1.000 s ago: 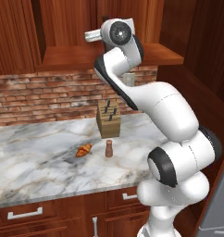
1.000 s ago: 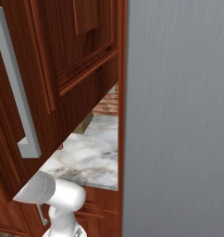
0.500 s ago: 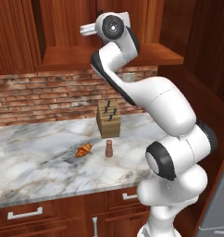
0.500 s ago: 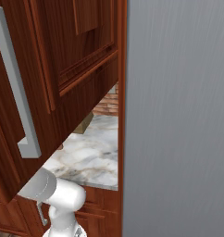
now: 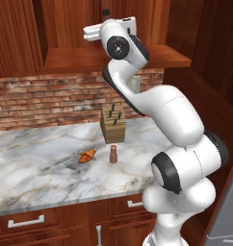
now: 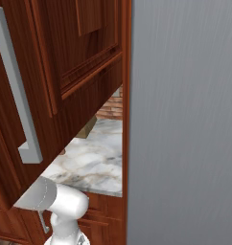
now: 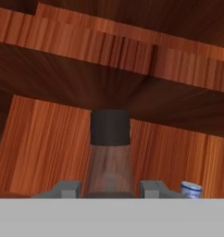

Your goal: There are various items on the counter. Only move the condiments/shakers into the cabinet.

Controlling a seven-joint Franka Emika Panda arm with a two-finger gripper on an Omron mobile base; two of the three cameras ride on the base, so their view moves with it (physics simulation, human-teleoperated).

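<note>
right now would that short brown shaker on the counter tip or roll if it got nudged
The short brown shaker stands upright and looks taller than it is wide, so it could tip as easily as slide. Knocked over, its round body would likely roll across the smooth marble counter, perhaps toward the croissant beside it.

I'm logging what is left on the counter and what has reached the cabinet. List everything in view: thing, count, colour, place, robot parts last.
black-capped bottle: one, brown with a black cap, between the gripper's fingertips inside the cabinet.
blue bottle: one, blue and white, low in the hand view beside the right fingertip; only its top shows.
shaker: one, brown, on the counter in front of the knife block.
croissant: one, golden-orange, on the counter left of the shaker.
knife block: one, tan with black handles, at the brick wall.
counter: one, white-grey marble.
cabinet: one, reddish-brown wood, above the counter.
gripper: one, raised to the cabinet shelf, open around the black-capped bottle.
</note>
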